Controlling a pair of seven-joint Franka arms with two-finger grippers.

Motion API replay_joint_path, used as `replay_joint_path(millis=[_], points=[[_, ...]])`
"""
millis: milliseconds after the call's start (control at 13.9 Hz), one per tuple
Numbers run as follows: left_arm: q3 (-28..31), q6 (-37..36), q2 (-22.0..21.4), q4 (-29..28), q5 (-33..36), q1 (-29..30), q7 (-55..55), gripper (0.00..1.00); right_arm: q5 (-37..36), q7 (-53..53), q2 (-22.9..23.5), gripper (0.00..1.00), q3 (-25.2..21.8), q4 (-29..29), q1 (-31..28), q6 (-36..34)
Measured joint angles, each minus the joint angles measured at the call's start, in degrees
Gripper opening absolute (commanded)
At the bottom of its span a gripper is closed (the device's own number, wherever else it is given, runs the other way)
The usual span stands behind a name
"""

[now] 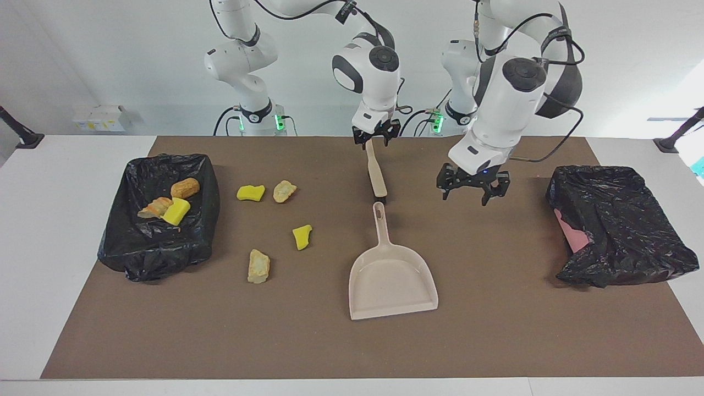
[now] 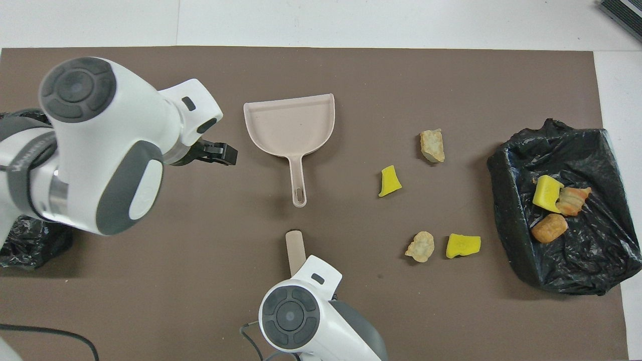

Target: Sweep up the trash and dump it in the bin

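We see a brown mat (image 1: 495,341) covering most of the table. At the right arm's end sits a bin lined with a black bag (image 1: 159,220); three pieces of trash already lie inside it. At the left arm's end sits a second black-bagged bin (image 1: 621,225). The beige dustpan (image 1: 393,280) lies flat near the middle, its handle toward the robots.

The left gripper (image 1: 473,190) hangs over bare mat between the dustpan and the second bin, its jaws spread wide with nothing in them. The right gripper (image 1: 375,136) is partly open over the top of a beige brush (image 1: 377,176), which lies on the mat with its tip just beside the dustpan handle.

Four scraps remain on the mat between the dustpan and the first bin: a yellow chunk (image 1: 251,192) and a tan piece (image 1: 284,191) nearer to the robots, another yellow chunk (image 1: 302,237), and a tan piece (image 1: 258,266) farthest from them.

We think the risks are these: the brush may knock the dustpan handle and turn the pan, and light scraps may roll past the pan's mouth, because it faces away from the robots and not toward them. There is much open mat around the scraps, so room for sweeping is good.
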Motion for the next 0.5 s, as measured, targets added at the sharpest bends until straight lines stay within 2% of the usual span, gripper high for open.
replay_joint_path(millis=[216, 504], points=[[-0.1, 5.5, 3.7, -0.1, 0.0, -4.6, -8.3, 1.00, 0.3, 0.0, -0.8, 0.74, -0.1, -3.8, 0.3, 1.0], [-0.1, 10.8, 7.5, -0.6, 0.0, -8.4, -13.3, 1.00, 4.6, -1.0, -0.9, 0.72, -0.1, -6.0, 1.0, 4.3]])
